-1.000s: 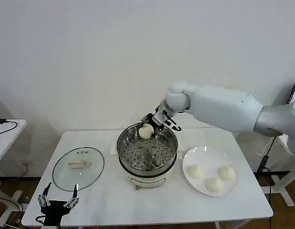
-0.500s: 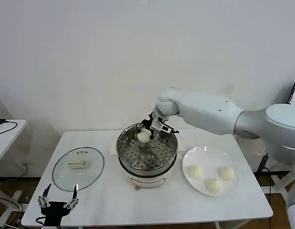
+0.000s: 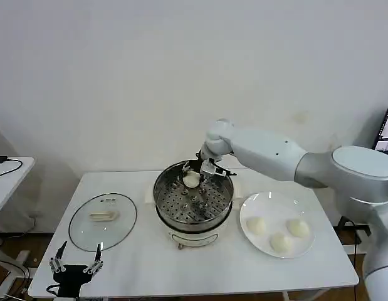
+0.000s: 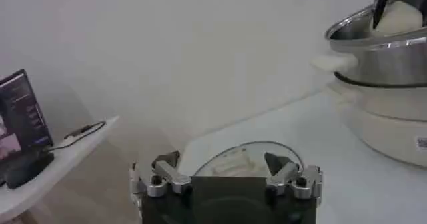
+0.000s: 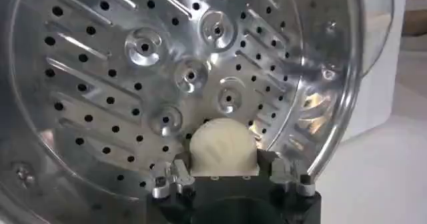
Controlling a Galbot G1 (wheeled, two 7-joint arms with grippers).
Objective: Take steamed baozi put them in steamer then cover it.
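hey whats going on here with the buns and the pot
The robot's right tool is shut on one steamed baozi and has it low inside the steamer, over the far part of the perforated tray. Three more baozi wait on the white plate to the steamer's right. The glass lid lies on the table to its left. The left tool is open, parked at the table's near left edge.

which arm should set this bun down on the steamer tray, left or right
Right. The right end effector already holds a steamed baozi low over the steamer tray. The left end effector waits open near the table's front corner, beside the glass lid.
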